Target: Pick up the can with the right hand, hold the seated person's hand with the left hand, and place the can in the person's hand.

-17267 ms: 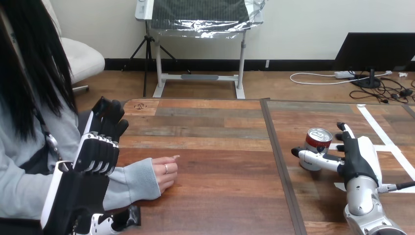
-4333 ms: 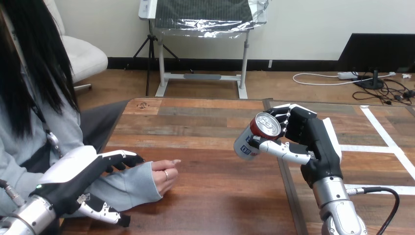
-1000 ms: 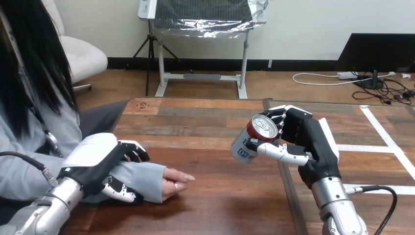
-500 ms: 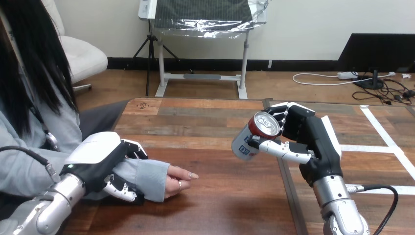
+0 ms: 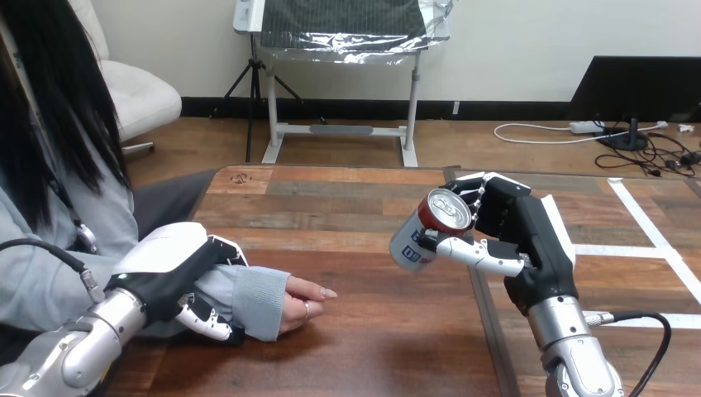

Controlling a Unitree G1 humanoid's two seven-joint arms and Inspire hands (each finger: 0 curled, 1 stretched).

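Can (image 5: 426, 232) aloft in right hand (image 5: 529, 241), well apart from person's hand (image 5: 301, 299); table (image 5: 374, 318) between.

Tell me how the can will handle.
The can looks rigid and smooth, so it may slip in the right hand, which holds it tilted. Being round, it would likely roll if laid sideways on the person's hand.

1. Bright, even indoor light falls across the wooden table (image 5: 372, 347), whose boards show a mild sheen.
2. The can (image 5: 417, 244) gleams pale on its top (brightest along the rim).
3. The white shell of the left hand (image 5: 165, 256) glares softly, lit from above.
4. A soft dark shadow lies under the person's hand (image 5: 302, 299).
5. The silver right forearm (image 5: 570, 347) carries small highlights.
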